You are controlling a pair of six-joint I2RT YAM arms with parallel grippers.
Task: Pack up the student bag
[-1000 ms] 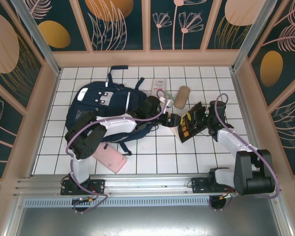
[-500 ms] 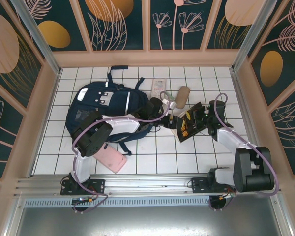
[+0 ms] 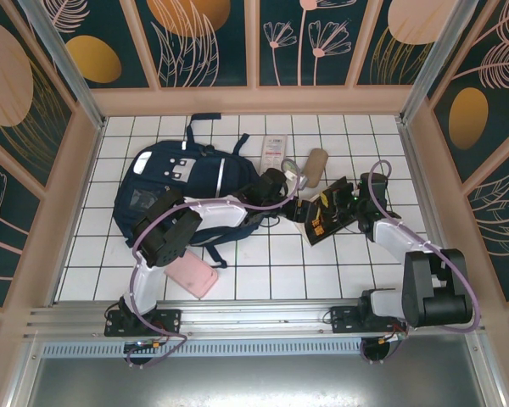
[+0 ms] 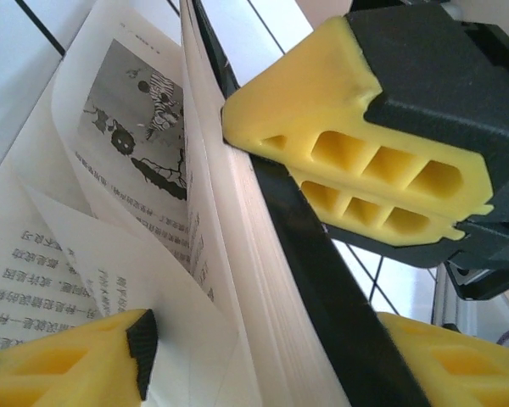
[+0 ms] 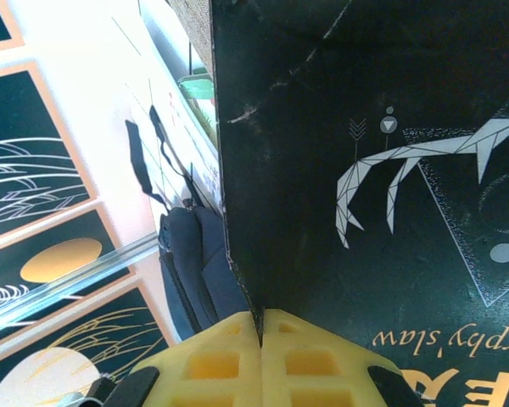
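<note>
The student bag point(image 3: 187, 180), a navy backpack, lies flat at the left middle of the tiled table. To its right a black-covered book point(image 3: 324, 217) stands tilted on its edge with pages fanned. My right gripper point(image 3: 349, 208) is shut on the edge of the book's black cover point(image 5: 365, 170), its yellow fingers point(image 5: 212, 365) pressed together at the cover's rim. My left gripper point(image 3: 292, 198) reaches across the bag. It is open, with one pad point(image 4: 140, 343) against a loose page and the other finger point(image 4: 458, 365) beyond the black cover point(image 4: 322, 280).
A pink pouch point(image 3: 189, 275) lies near the front left, beside the left arm. A tan roll point(image 3: 315, 167) and a white flat pack point(image 3: 274, 153) lie behind the book. Patterned walls point(image 3: 59, 195) close in the table on three sides.
My left gripper has moved down a little at the book, and its jaws have narrowed a little around the pages. The right gripper has kept its hold and barely moved.
</note>
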